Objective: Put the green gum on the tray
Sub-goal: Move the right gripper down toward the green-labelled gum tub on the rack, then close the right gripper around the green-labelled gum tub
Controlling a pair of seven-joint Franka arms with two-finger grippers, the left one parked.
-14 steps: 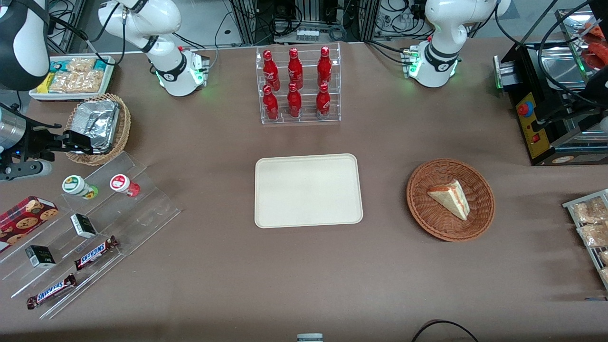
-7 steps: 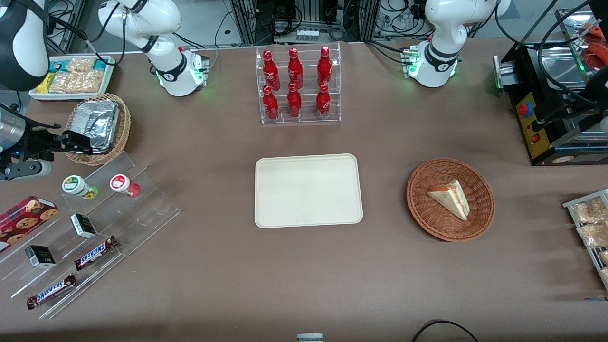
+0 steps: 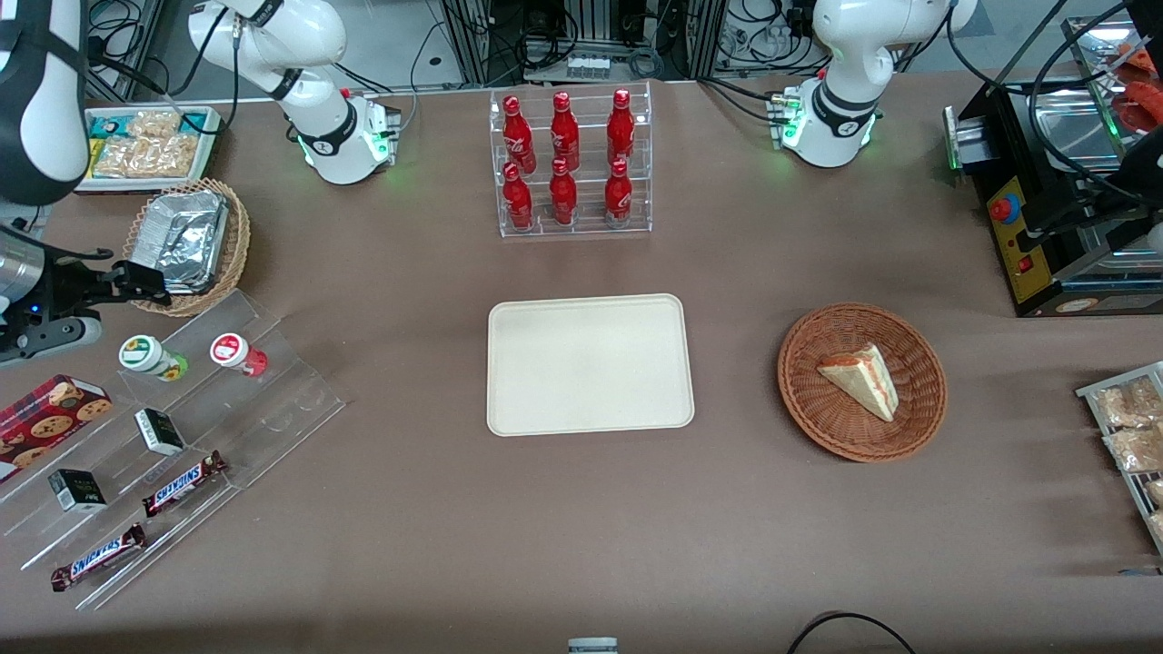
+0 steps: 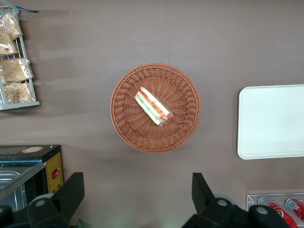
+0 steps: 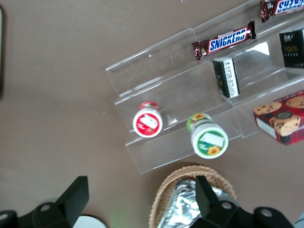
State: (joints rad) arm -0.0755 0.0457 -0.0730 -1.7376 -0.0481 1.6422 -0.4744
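Observation:
The green gum stands upright on the upper step of a clear acrylic stand, showing a white lid with a green-and-yellow label. My right gripper hovers open and empty, its fingers wide apart. It hangs over the rim of a wicker basket, a little farther from the front camera than the gum and well above it. The cream tray lies flat in the middle of the table with nothing on it.
A red-label gum bottle stands beside the green one. The stand also holds Snickers bars, small dark boxes and a cookie box. Under the gripper sits a wicker basket with a foil container. A cola rack and a sandwich basket stand elsewhere.
My right gripper has shifted slightly toward the working arm's end of the table and a little nearer the front camera. The gum and tray have not moved.

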